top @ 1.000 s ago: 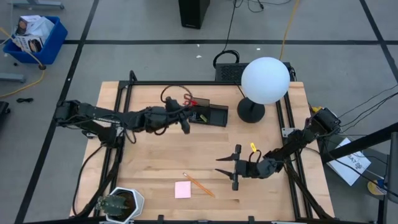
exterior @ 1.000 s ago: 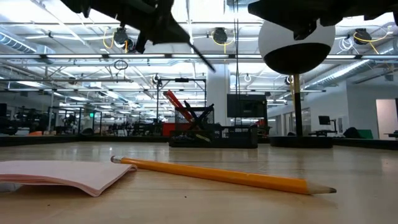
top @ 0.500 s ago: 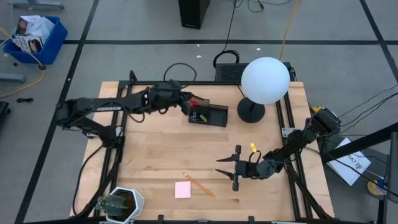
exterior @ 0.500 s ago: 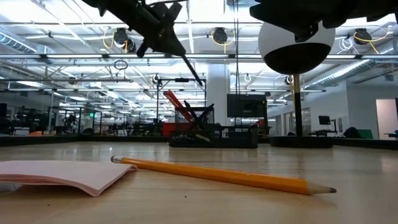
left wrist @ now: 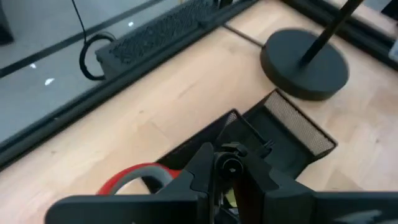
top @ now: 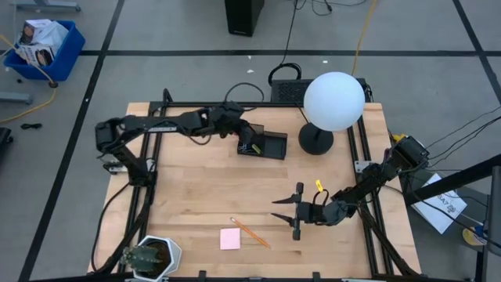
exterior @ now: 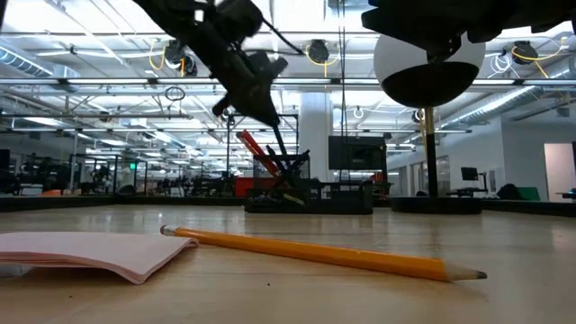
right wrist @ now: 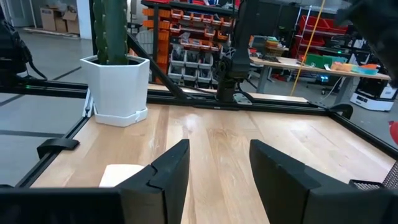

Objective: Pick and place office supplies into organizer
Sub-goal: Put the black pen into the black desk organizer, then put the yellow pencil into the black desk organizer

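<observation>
The black mesh organizer [top: 264,146] stands at the far middle of the table, with red-handled scissors [exterior: 255,148] upright in its taller section. My left gripper [top: 243,136] is over that section, shut on a thin black pen [exterior: 278,137]. An orange pencil [top: 250,233] and a pink sticky-note pad [top: 230,239] lie flat near the front edge. My right gripper [top: 286,211] hovers open to their right, holding nothing, and points toward the table's left. My left gripper pinches the pen near its upper end [left wrist: 230,165] between its two fingers. The fingers slant down from the table's left. The pen hangs tilted below them, and its lower end [exterior: 288,158] reaches in among the things standing in the organizer's taller section.
A lamp with a round black base [top: 315,140] and a white globe [top: 334,100] stands right of the organizer. A white pot with a cactus [top: 153,256] sits at the front left corner. Black rails [top: 149,168] run along both table sides.
My left gripper has swung toward the far edge and then right to the organizer, tipping downward. The pen has gone with it, turned steeper, and its lower end has come down into the organizer's taller section.
</observation>
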Available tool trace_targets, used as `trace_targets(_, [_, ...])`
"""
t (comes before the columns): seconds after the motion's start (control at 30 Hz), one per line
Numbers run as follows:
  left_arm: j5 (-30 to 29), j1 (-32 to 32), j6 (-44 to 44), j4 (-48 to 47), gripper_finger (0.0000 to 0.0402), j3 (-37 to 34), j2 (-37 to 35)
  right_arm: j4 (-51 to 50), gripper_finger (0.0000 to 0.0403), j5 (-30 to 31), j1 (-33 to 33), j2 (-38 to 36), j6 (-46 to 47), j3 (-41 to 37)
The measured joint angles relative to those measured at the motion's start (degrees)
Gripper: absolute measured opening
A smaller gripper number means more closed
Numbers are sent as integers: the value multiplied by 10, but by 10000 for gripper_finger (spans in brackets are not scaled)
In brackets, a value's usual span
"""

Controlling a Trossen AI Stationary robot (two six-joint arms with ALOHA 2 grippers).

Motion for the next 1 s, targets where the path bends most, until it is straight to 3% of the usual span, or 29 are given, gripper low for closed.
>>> trace_targets(0.27, [10,1,11,2,36,39,88,-4,158,0,0,0,10,0])
trace_targets(0.43, [8,0,10,9,67,43,114,-7,158,0,0,0,10,0])
trace_targets(0.63, [11,-4,12,11,81,43,111,-19,155,0,0,0,13,0])
trace_targets(1.0, [14,-36,11,20,85,42,43,-41,155,0,0,0,14,0])
